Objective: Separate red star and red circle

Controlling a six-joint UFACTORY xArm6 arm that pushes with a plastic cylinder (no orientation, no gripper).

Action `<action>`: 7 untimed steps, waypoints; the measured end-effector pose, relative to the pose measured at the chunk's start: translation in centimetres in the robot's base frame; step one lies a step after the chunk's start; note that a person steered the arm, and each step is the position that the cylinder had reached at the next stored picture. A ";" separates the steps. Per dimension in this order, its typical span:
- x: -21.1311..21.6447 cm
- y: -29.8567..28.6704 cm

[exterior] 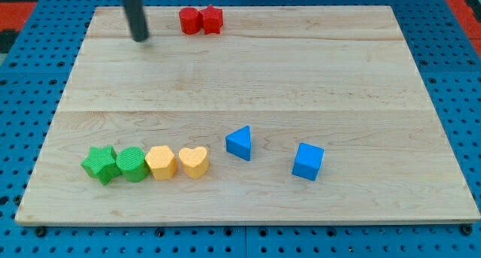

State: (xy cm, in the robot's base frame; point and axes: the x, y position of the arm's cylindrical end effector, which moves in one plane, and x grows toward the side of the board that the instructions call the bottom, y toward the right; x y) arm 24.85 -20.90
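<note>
Blocks: two red, two green, two yellow, two blue; my tip (140, 38) touches none

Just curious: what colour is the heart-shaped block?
Yellow-orange. The heart-shaped block shows best in the camera view, near the view's bottom.

Pale wood board (248, 77) on blue perforated base (30, 115); red patches at top corners.

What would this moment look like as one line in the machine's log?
tip: left of reds, apart | red circle touching red star at board top | not yet separated
</note>
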 end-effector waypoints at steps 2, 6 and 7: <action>-5.5 5.6; -3.5 15.1; -3.6 16.5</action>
State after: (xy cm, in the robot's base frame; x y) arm 21.23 -4.44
